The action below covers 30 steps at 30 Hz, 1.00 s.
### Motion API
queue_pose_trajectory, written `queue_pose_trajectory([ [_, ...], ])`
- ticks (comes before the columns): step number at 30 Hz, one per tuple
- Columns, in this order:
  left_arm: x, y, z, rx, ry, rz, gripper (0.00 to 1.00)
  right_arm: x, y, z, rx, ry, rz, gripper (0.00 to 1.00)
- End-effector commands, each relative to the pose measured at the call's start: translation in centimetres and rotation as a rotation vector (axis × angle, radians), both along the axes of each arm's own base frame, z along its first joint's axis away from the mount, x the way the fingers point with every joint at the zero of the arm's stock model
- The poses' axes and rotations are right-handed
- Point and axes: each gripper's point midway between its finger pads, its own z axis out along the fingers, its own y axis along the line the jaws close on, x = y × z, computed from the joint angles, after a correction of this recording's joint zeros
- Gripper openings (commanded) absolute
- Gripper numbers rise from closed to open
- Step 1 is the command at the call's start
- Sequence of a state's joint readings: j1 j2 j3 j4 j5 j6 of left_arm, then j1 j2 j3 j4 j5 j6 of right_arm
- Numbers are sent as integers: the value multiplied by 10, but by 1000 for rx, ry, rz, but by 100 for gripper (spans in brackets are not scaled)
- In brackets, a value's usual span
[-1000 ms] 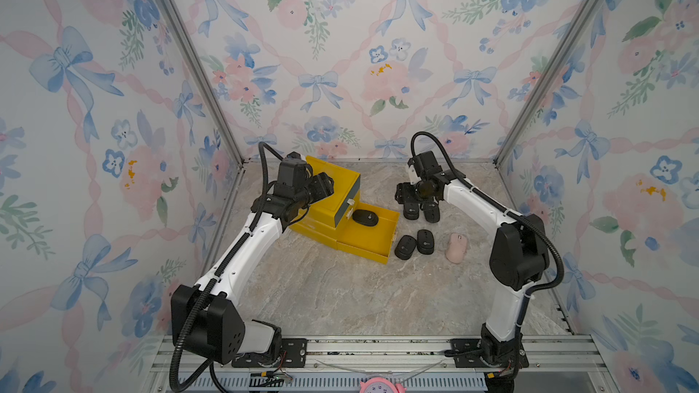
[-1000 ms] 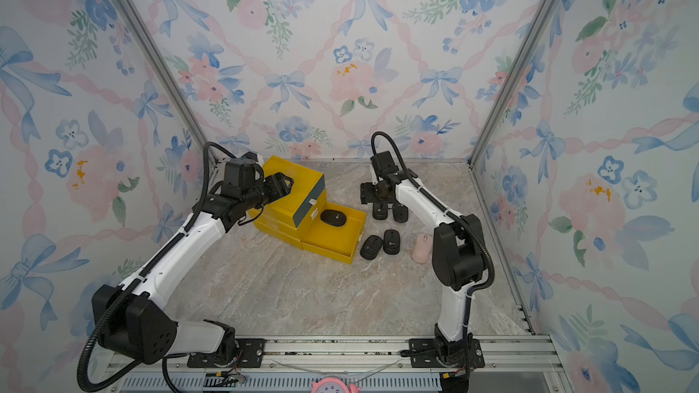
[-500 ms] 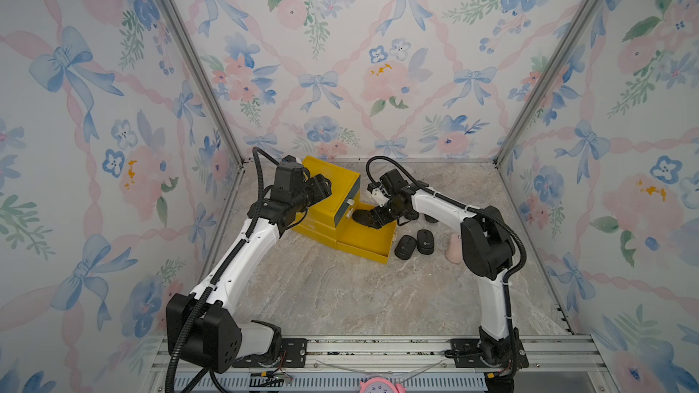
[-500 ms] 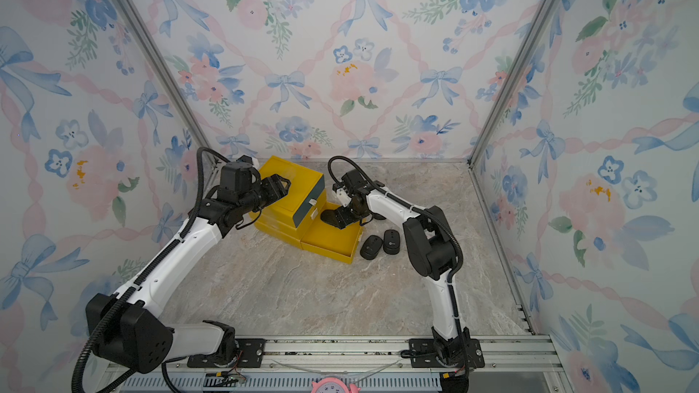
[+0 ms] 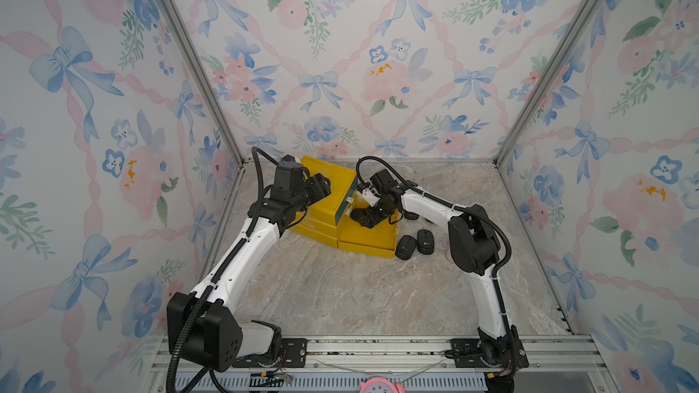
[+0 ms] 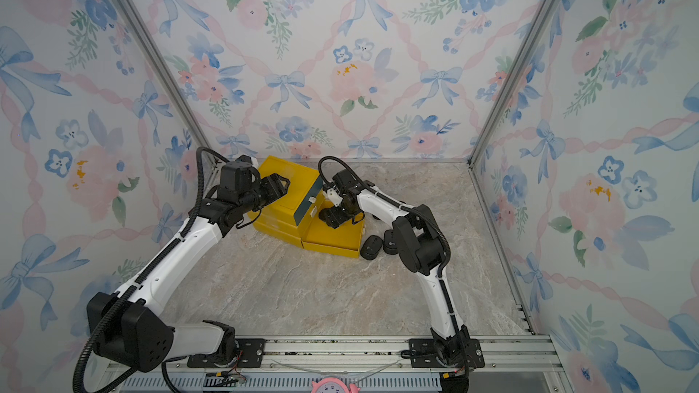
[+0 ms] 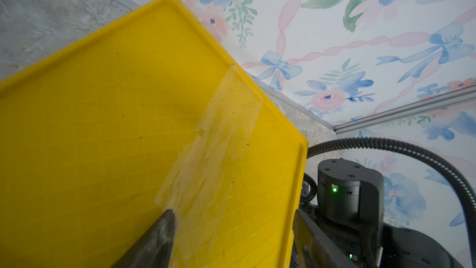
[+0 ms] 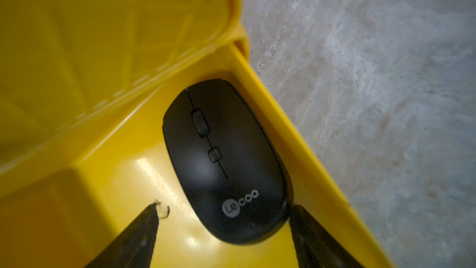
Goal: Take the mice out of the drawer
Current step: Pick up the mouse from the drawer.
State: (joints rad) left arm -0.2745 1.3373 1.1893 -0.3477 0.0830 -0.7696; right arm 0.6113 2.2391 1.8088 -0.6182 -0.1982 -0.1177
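One black mouse (image 8: pixel 224 161) lies in the open yellow drawer (image 8: pixel 283 125), against its side wall near a corner. My right gripper (image 8: pixel 224 206) is down in the drawer, open, with a finger on each side of the mouse's rear end; one finger touches its side, the other stands apart. In both top views the right gripper (image 5: pixel 368 217) (image 6: pixel 334 217) covers most of that mouse (image 5: pixel 355 215). Two more black mice (image 5: pixel 405 247) (image 5: pixel 425 241) lie on the table beside the drawer's front corner. My left gripper (image 7: pixel 233 212) (image 5: pixel 325 187) is open over the yellow cabinet top (image 7: pixel 103 125).
The yellow cabinet (image 5: pixel 333 183) stands at the back left of the marble table, its drawer front (image 5: pixel 365 249) pulled out toward the right. Another dark mouse (image 5: pixel 410 215) shows partly behind the right forearm. Flowered walls close in three sides.
My right arm has swung left from the mice on the table into the drawer and come down around the mouse there. The left arm has hardly moved.
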Motion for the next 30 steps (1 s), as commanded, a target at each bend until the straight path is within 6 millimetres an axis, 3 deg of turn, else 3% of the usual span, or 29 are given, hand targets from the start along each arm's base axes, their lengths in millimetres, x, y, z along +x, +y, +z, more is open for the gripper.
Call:
queue_pose_trajectory([
  [1, -19, 6, -60, 40, 215, 16, 74, -28, 21, 13, 41, -18, 109, 76],
  [5, -19, 6, -61, 41, 218, 16, 74, -45, 22, 31, 119, -75, 105, 74],
  [9, -19, 5, -59, 41, 213, 11, 74, -23, 3, 29, 56, -96, -10, 76],
  [13, -19, 7, -58, 44, 208, 17, 74, -9, 1, 23, 2, -96, -57, 84],
  [21, -19, 10, -61, 46, 215, 26, 74, -11, 28, 2, 23, -54, -9, 89],
  [30, -18, 9, -61, 42, 217, 28, 74, 4, 42, -17, 20, -82, -30, 82],
])
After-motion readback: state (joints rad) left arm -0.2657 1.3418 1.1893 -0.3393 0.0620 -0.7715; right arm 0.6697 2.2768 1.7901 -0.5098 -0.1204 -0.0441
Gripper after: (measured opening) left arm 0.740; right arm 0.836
